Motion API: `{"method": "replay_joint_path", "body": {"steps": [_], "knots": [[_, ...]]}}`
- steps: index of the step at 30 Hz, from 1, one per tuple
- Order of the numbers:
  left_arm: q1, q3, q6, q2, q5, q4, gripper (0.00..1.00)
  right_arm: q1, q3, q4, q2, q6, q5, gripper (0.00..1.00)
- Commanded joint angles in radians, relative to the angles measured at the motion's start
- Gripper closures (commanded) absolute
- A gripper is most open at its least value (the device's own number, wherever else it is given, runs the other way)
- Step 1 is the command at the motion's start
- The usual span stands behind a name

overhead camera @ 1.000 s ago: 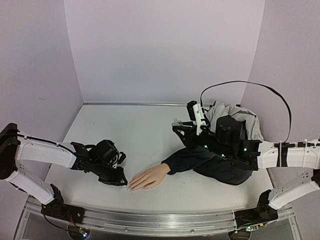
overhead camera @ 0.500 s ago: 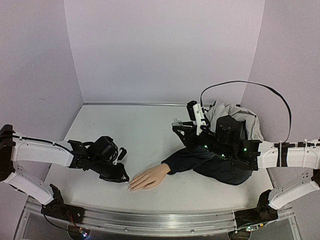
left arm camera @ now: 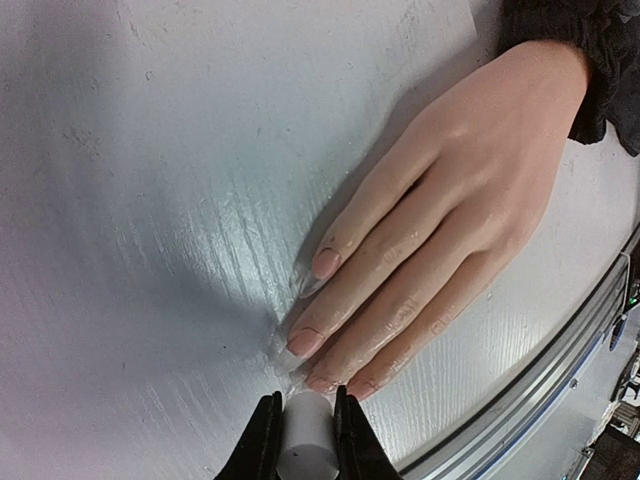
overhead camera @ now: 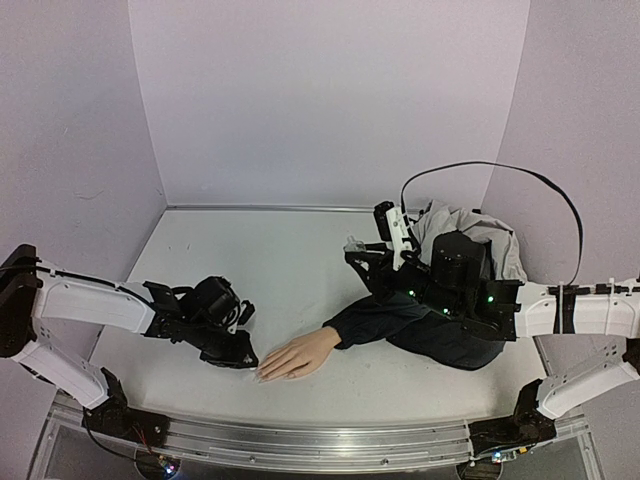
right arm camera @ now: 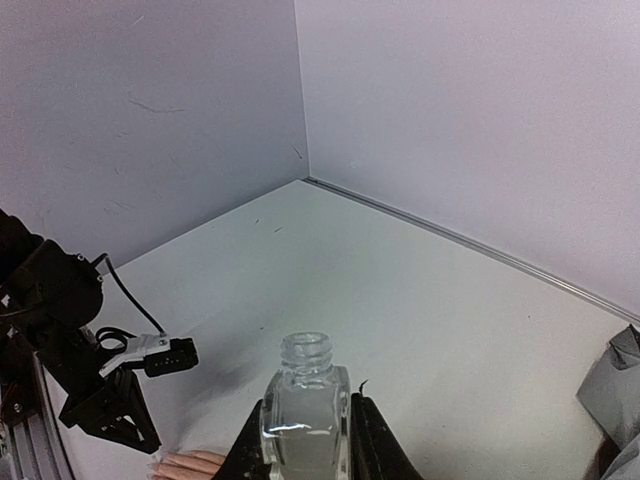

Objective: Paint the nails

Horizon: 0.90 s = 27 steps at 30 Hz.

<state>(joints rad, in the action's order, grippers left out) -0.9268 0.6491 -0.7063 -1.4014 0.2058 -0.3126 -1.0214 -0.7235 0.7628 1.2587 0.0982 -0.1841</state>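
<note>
The mannequin hand (overhead camera: 300, 352) lies palm down near the table's front, its dark navy sleeve (overhead camera: 395, 322) running right. In the left wrist view the hand (left arm camera: 460, 190) shows pale nails (left arm camera: 303, 342) on its fingertips, with a wet sheen on the fingers. My left gripper (overhead camera: 238, 355) is low at the fingertips, shut on a white cylindrical brush handle (left arm camera: 303, 445); its tip is hidden, close by the ring fingernail (left arm camera: 322, 383). My right gripper (right arm camera: 305, 425) is shut on a small clear glass bottle (right arm camera: 305, 405), open-necked and upright, held above the sleeve (overhead camera: 358, 250).
A grey cloth (overhead camera: 480, 235) is heaped behind the right arm, with a black cable (overhead camera: 480, 165) looping over it. A metal rail (overhead camera: 300, 440) runs along the front edge, close below the hand. Lilac walls close in the back and sides.
My left gripper drew slightly back from the fingertips and has come in again to them. The right arm and bottle have not moved.
</note>
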Motion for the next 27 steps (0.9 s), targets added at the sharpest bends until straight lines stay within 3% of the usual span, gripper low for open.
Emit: {"method": "replay_joint_path", "body": {"steps": [1,16,27], "knots": [[-0.004,0.021,0.009,-0.008,-0.005,0.032,1.00,-0.001,-0.010,0.081,-0.010,0.006,-0.005,1.00],[-0.004,-0.028,-0.005,0.038,-0.008,0.013,1.00,-0.001,-0.011,0.081,-0.015,0.005,-0.002,1.00],[-0.004,0.033,0.015,0.070,-0.012,-0.009,1.00,-0.001,-0.021,0.077,-0.013,0.001,-0.003,1.00]]}}
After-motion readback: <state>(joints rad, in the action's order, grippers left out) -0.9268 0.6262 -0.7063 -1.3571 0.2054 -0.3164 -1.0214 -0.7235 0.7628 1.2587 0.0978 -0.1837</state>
